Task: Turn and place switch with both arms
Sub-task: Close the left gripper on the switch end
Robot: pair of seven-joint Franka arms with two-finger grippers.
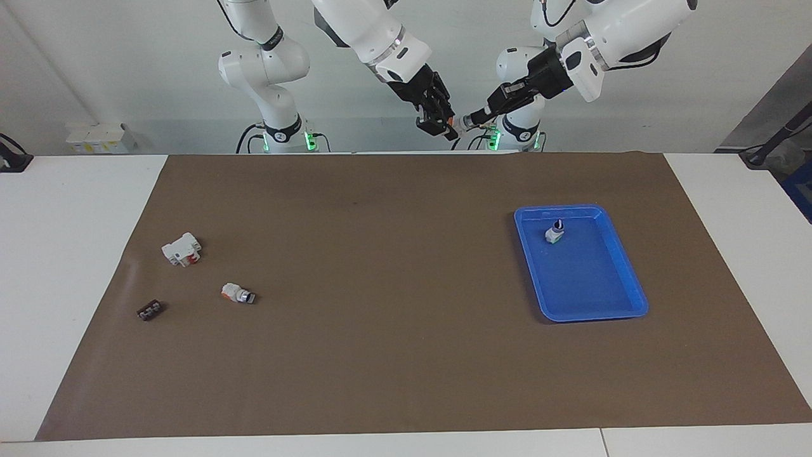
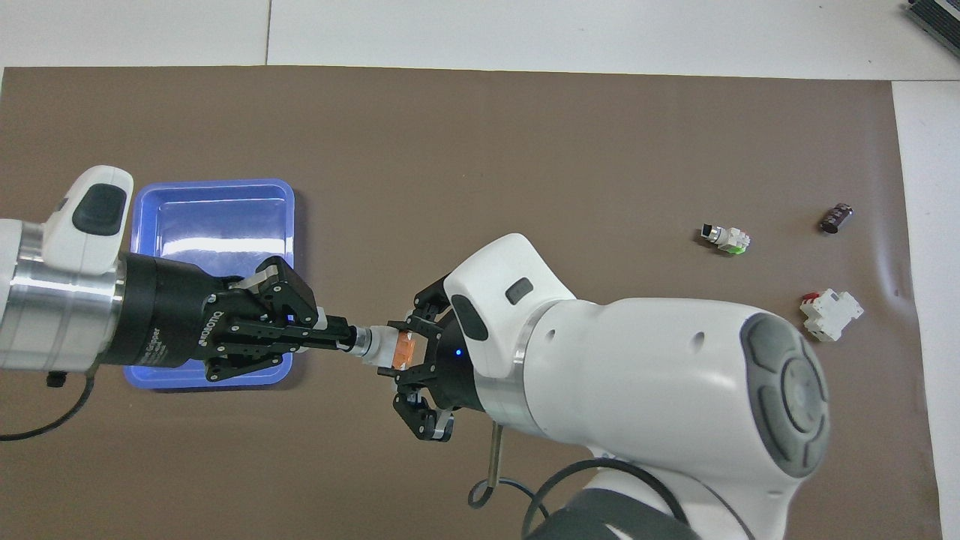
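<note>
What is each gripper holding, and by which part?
Both hold one switch in the air: right gripper on its orange base, left gripper on its knob end.

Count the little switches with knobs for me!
3. One switch held in the air between both grippers, one in the blue tray, one lying on the mat.

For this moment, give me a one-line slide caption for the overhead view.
Held in the air, the switch is gripped at its orange base by the right gripper and at its knob by the left gripper.
</note>
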